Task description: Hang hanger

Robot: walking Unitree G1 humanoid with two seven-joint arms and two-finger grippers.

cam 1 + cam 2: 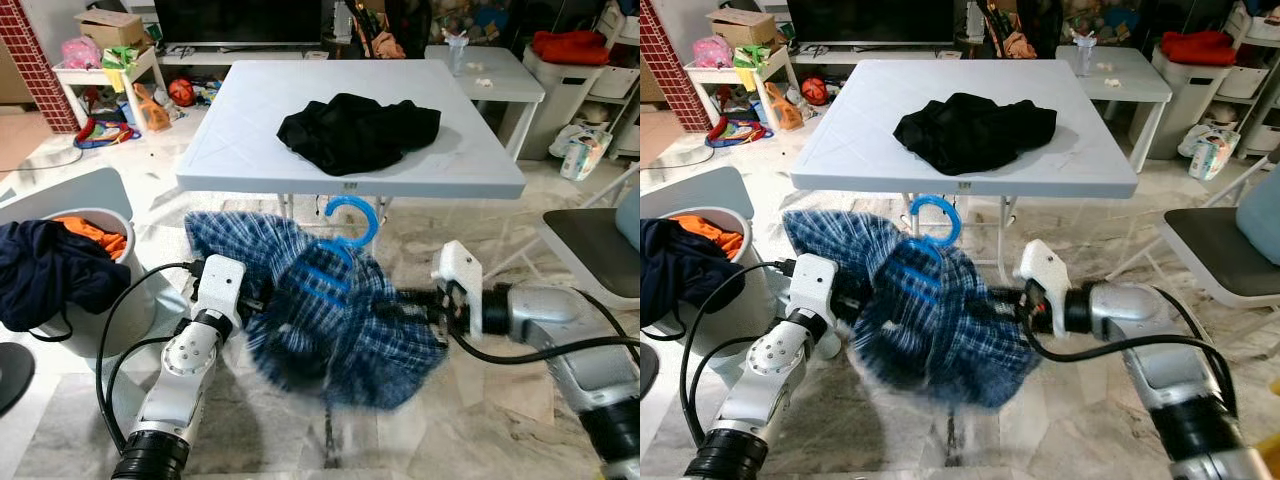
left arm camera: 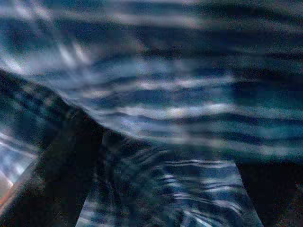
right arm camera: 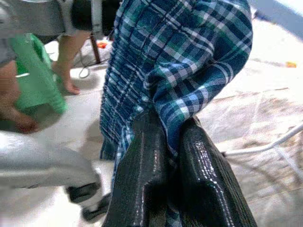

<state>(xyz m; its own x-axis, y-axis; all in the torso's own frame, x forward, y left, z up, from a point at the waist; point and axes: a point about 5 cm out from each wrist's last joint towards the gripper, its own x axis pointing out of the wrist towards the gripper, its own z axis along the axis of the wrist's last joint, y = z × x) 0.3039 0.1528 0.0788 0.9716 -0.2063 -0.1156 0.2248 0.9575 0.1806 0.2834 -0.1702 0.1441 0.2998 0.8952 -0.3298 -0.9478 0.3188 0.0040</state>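
Blue plastic hanger [image 1: 345, 240] sits inside a blue-green plaid shirt [image 1: 330, 310], hook up, curl of the hook poking out above the collar just in front of the near edge of the white worktop [image 1: 250, 130]. Shirt is bunched and motion-blurred — hanging in mid-air between the two arms, above the marble floor [image 1: 480, 400].

Right tool [image 3: 173, 156] — both black fingers pressed together on a fold of the plaid fabric at the shirt's right side. Left tool [image 1: 262, 300] is buried in the cloth on the left side; cannot tell whether its fingers are spread or closed — the left wrist view is blurred plaid.

A black garment [image 1: 355, 130] lies crumpled on the worktop. White laundry basket [image 1: 110, 225] with navy and orange clothes sits at left. A person's bare legs [image 3: 71, 66] show in the right wrist view.
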